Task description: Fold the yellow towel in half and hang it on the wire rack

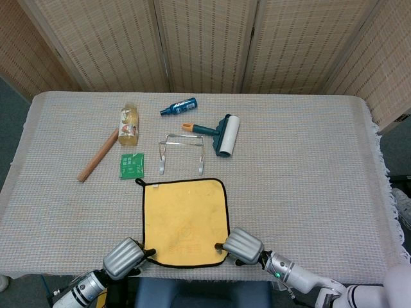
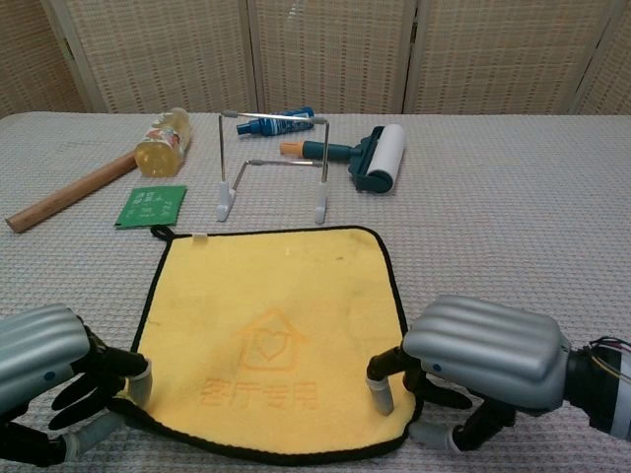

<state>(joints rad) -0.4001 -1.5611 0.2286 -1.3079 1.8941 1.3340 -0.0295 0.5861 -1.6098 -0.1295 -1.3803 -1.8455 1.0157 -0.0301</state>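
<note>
The yellow towel [image 2: 276, 330] lies flat on the counter [image 1: 308, 167], just near of the wire rack [image 2: 273, 163]. It looks soft, light and limp, so I judge the near corners the places to hold for folding it away from me. My left hand [image 2: 59, 379] pinches the near left corner; my right hand [image 2: 463, 365] curls onto the near right corner, index finger on the cloth. Far beyond lies a lint roller [image 2: 370, 153].
</note>
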